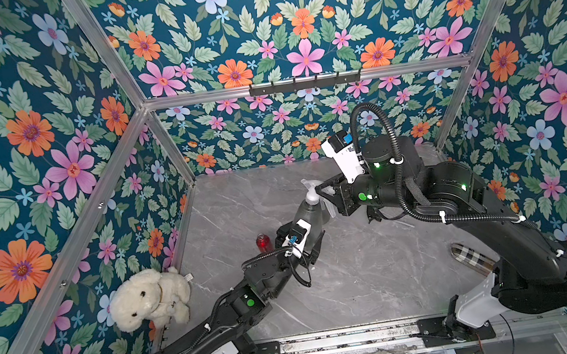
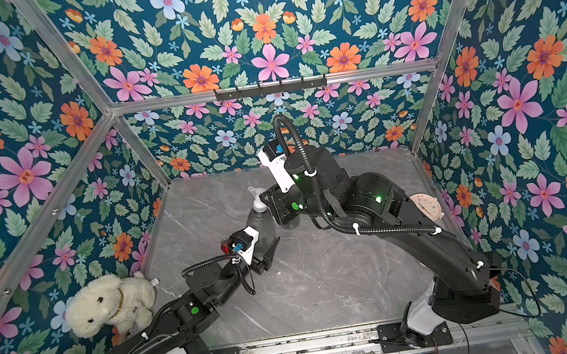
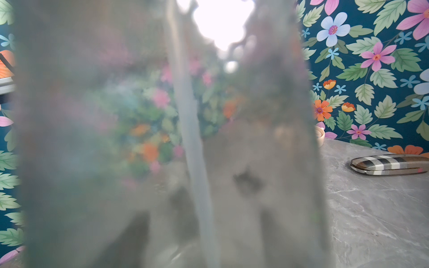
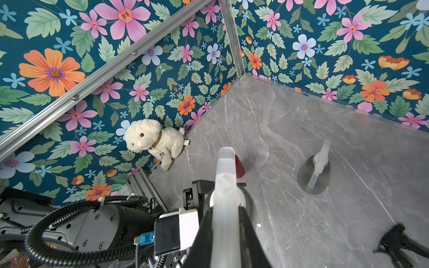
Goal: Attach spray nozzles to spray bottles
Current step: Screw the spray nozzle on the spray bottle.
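Between the fingers of the right gripper, a whitish spray nozzle is being pinched, sitting on the neck of the grey bottle; just below, the left gripper is clamping the bottle's body. Both are looking light, slick and squeezable, so the nozzle's collar and the bottle's wide base are probably the best holds.

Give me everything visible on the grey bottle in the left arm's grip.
The grey bottle is translucent smoky plastic, cone-shaped, narrowing to a slim neck. It is roughly upright over the middle of the table. The left gripper clamps its lower body, fingers on either side. A whitish spray nozzle sits on its neck, pinched by the right gripper. A thin dip tube runs down inside. Whether its base touches the table is hidden.
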